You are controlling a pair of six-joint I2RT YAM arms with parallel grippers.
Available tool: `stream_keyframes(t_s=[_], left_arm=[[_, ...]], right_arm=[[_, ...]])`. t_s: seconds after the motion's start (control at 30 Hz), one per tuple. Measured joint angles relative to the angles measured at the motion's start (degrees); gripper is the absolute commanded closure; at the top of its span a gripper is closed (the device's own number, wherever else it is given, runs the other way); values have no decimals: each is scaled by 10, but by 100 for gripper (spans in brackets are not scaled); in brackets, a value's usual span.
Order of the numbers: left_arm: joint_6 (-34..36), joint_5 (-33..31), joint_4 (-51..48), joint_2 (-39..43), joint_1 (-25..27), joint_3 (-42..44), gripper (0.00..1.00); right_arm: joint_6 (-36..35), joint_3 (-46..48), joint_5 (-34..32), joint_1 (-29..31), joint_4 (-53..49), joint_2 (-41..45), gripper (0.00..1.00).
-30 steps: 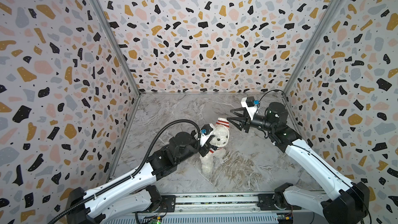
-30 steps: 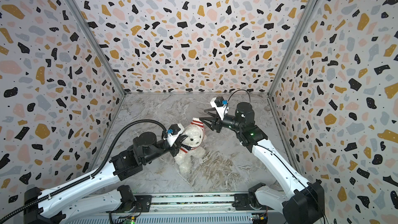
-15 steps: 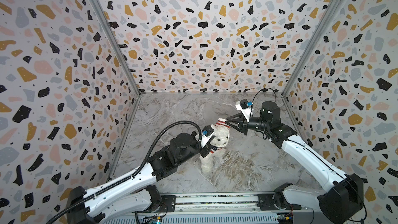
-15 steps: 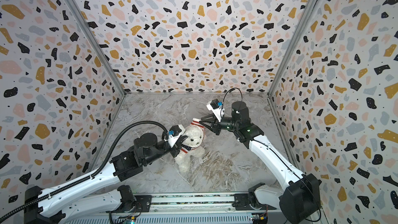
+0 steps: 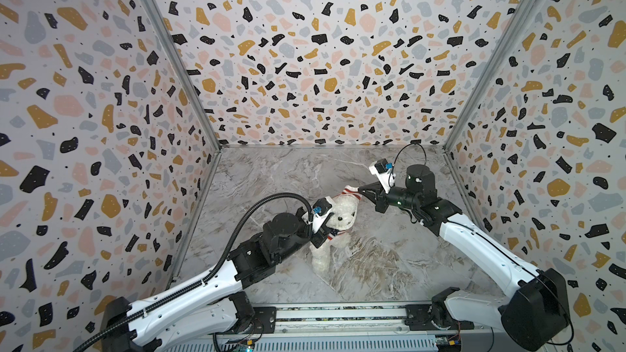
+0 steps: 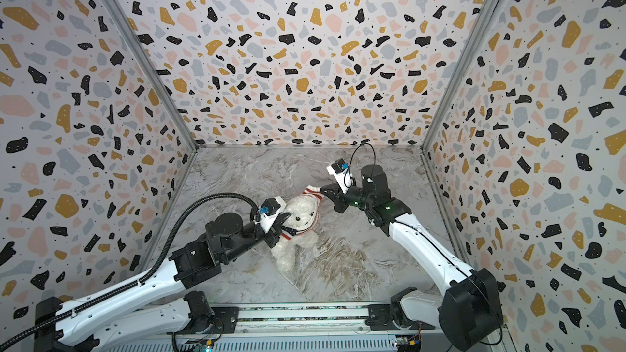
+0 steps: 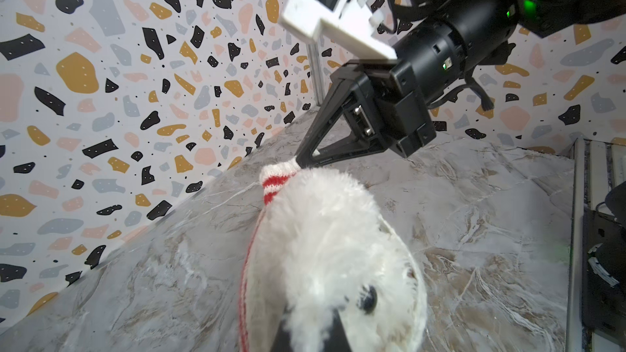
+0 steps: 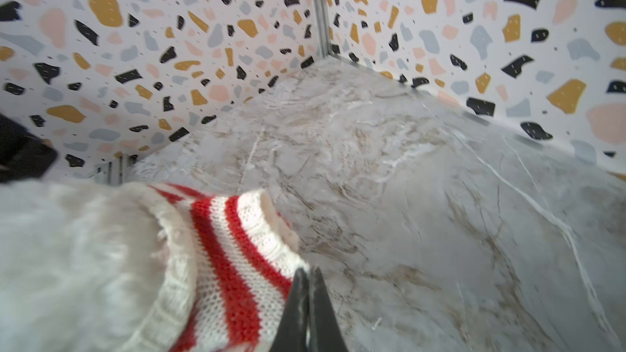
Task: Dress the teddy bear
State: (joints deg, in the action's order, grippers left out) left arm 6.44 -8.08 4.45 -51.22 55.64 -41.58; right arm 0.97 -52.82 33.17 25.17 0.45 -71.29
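Pinching striped sweater, right gripper

A robot lab cell: 3 terrazzo-print walls, a marble-print tabletop, an arm-mounting rail in front.

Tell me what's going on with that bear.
Two robot arms are dressing the teddy bear held up by the left one. The right tool is shut on the edge of the striped sweater beyond its head; the left tool is shut by its chin. The sweater circles only the head so far.
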Motion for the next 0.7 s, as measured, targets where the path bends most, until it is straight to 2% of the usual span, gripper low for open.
stream_keyframes(t_s=[0.17,0.4,0.7], left_arm=[[-1,-12,7,4,0,13,100],[-14,-41,12,21,0,35,100],[-47,-80,13,23,1,35,100]], right_arm=[[8,30,-8,-2,22,-36,100],[16,63,-3,0,67,-42,100],[-2,95,-23,53,92,-60,100]])
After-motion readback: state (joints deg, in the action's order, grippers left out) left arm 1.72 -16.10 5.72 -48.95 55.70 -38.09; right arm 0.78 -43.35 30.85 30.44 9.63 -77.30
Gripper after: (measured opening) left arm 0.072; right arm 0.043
